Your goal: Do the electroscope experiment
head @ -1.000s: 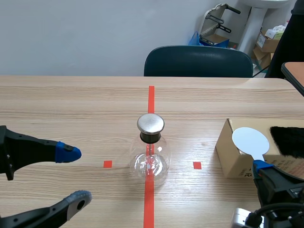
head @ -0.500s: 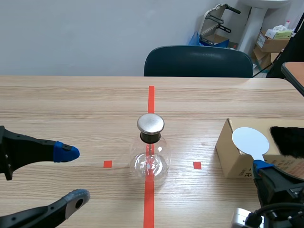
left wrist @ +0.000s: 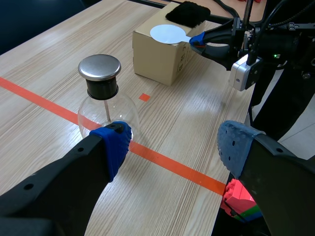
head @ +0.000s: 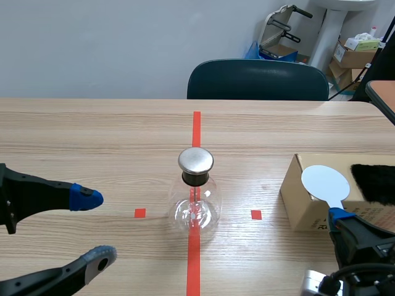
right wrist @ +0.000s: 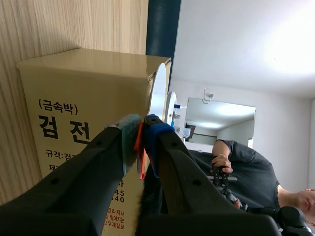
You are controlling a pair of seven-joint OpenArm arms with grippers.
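Finding 1. We record the left gripper (head: 92, 228) with its fingers about half open and nothing between them. It sits well above the table (head: 92, 135).

Finding 2. The electroscope (head: 195, 203), a clear glass flask with a round metal cap (head: 195, 160), stands upright ahead of the left gripper and slightly to its inner side. In the left wrist view the flask (left wrist: 101, 98) shows just past one blue pad (left wrist: 115, 145), apart from it. It rests on the red tape line.

Finding 3. The right gripper (head: 338, 216) has its fingers drawn close together on the thin handle of a white disc (head: 325, 183). In the right wrist view a narrow red strip is pressed between the pads of the gripper (right wrist: 142, 132). The disc rises ahead of the fingertips, over the near top edge of a cardboard box (head: 302, 197).

Finding 4. A black fur pad (head: 373, 182) lies on top of the box, just beyond the disc. We cannot tell whether disc and fur touch.

Finding 5. A dark chair (head: 257, 79) stands at the far side of the table, well beyond both grippers.
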